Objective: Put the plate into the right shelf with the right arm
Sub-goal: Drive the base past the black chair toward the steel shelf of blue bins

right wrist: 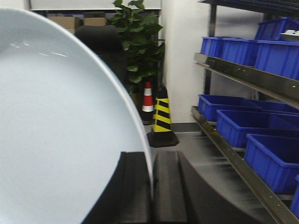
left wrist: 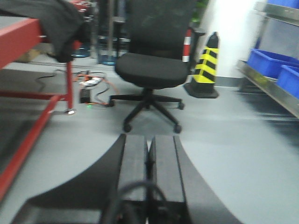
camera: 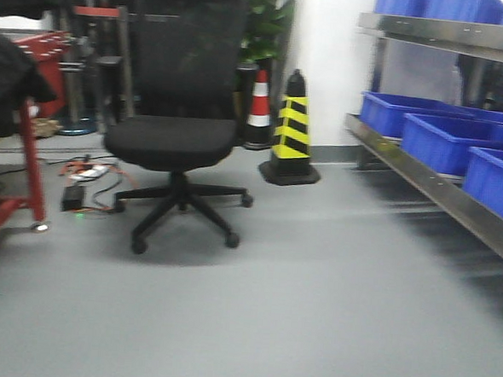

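Grey workshop floor (camera: 311,329) is seen stretching between an office chair (camera: 184,107) and the right shelf (camera: 431,189), where blue bins (right wrist: 243,126) are lined up. The plate (right wrist: 56,130) is held by its rim, pinched in the clenched right gripper (right wrist: 151,161), well apart from the rack. The left gripper (left wrist: 149,158) is pressed closed on nothing. Pickup is judged done; the approach and the placing on the shelf are left.
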